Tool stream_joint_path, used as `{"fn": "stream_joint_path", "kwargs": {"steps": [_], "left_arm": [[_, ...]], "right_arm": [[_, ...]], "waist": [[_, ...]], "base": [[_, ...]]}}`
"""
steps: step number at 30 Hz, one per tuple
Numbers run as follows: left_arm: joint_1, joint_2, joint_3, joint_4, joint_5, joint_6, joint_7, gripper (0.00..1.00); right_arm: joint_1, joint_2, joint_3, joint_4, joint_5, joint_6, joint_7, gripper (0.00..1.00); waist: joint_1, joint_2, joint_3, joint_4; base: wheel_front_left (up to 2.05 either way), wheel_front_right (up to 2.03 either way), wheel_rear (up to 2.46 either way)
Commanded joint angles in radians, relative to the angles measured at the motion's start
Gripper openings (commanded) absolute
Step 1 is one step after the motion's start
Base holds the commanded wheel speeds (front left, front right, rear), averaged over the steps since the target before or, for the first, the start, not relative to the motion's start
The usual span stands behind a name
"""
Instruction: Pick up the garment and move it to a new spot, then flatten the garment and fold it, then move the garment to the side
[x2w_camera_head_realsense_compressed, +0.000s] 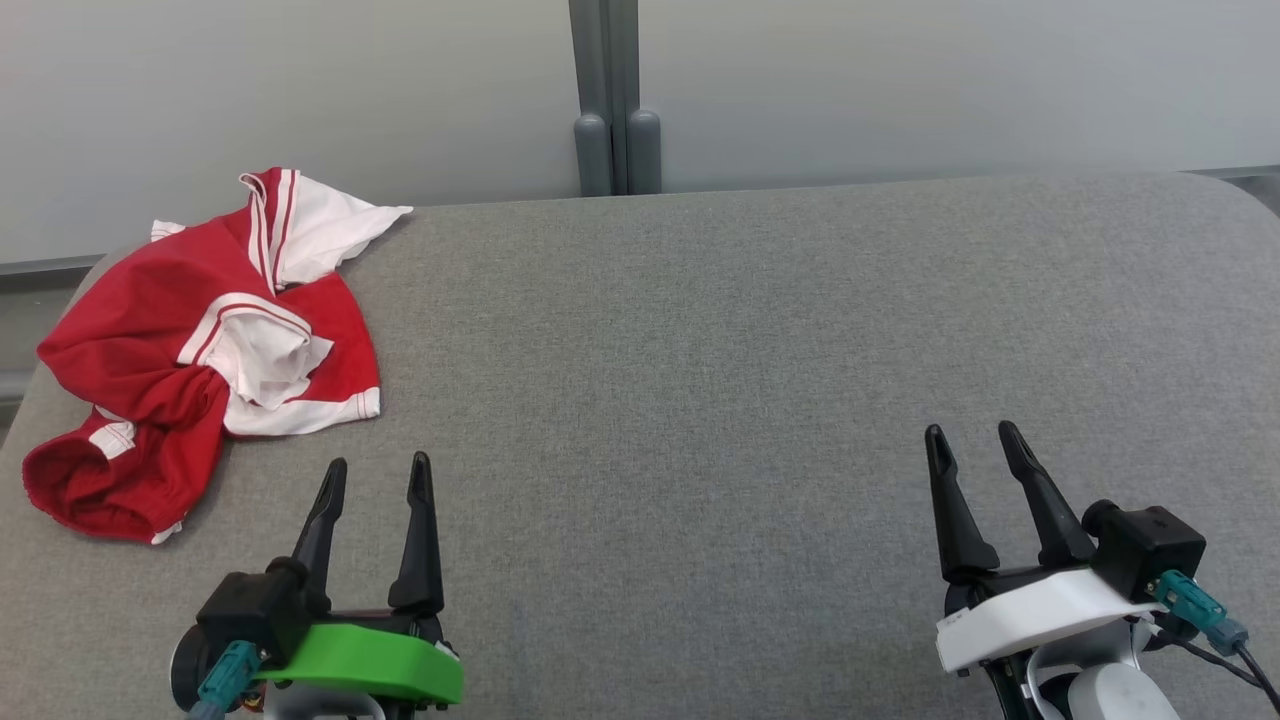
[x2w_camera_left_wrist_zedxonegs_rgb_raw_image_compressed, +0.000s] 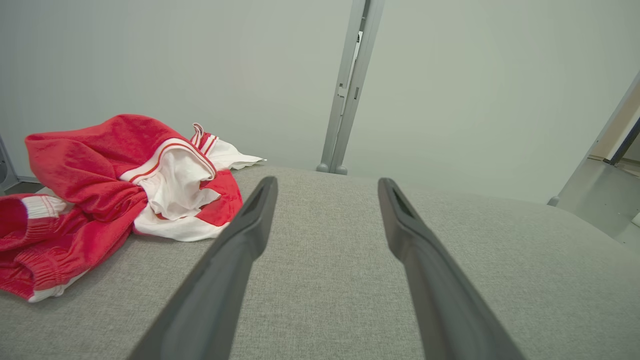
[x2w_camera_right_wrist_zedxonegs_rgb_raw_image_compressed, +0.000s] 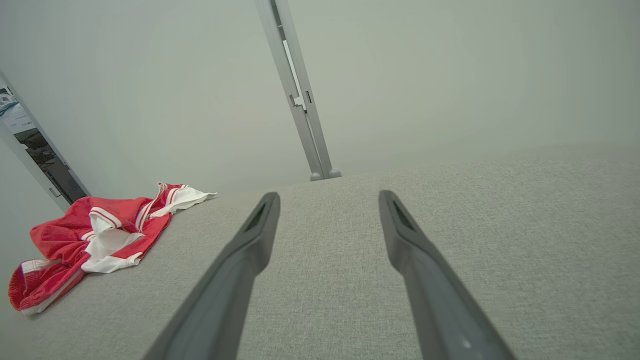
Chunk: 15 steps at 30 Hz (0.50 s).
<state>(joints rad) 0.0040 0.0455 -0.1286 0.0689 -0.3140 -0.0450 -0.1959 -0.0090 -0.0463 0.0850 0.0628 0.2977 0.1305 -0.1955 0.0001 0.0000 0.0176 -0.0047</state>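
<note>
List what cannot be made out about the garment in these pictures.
Head view: the red and white garment is crumpled; its own folds hide its type and underside.
Left wrist view: the left edge cuts off its end.
Right wrist view: too small for seam detail.

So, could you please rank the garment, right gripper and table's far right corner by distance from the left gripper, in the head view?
1. The garment, ahead-left of the left gripper.
2. The right gripper, to the right.
3. The table's far right corner, at the back.
</note>
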Motion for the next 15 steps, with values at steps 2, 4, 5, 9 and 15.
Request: {"fn": "stream_joint_path", "kwargs": {"steps": [2, 4, 5, 9, 15], "left_arm": [[0.008, 0.006, -0.007, -0.004, 0.032, -0.004, -0.012, 1.00], [0.011, 0.006, -0.011, -0.004, 0.044, -0.003, -0.016, 1.00], [0.011, 0.007, -0.013, -0.005, 0.048, -0.003, -0.019, 1.00], [0.016, 0.007, -0.015, -0.002, 0.064, -0.007, -0.027, 1.00], [0.020, 0.007, -0.013, 0.011, 0.095, -0.004, -0.038, 1.00]], "right_arm": [[0.007, -0.005, -0.008, -0.010, -0.035, 0.000, -0.013, 1.00], [0.011, -0.005, -0.015, -0.012, -0.047, 0.000, -0.017, 1.00], [0.013, -0.005, -0.016, -0.012, -0.053, 0.000, -0.019, 1.00], [0.020, -0.005, -0.021, -0.013, -0.082, 0.000, -0.027, 1.00], [0.025, -0.005, -0.020, -0.003, -0.109, 0.000, -0.039, 1.00]], "waist": [[0.0000, 0.0000, -0.001, 0.000], [0.0000, 0.0000, -0.003, 0.000], [0.0000, 0.0000, -0.003, 0.001], [-0.0001, 0.0000, -0.007, 0.002], [-0.0001, 0.0000, -0.009, 0.003]], "base": [[0.00, 0.00, 0.00], [0.00, 0.00, 0.00], [0.00, 0.00, 0.00], [0.00, 0.00, 0.00], [0.00, 0.00, 0.00]]}}
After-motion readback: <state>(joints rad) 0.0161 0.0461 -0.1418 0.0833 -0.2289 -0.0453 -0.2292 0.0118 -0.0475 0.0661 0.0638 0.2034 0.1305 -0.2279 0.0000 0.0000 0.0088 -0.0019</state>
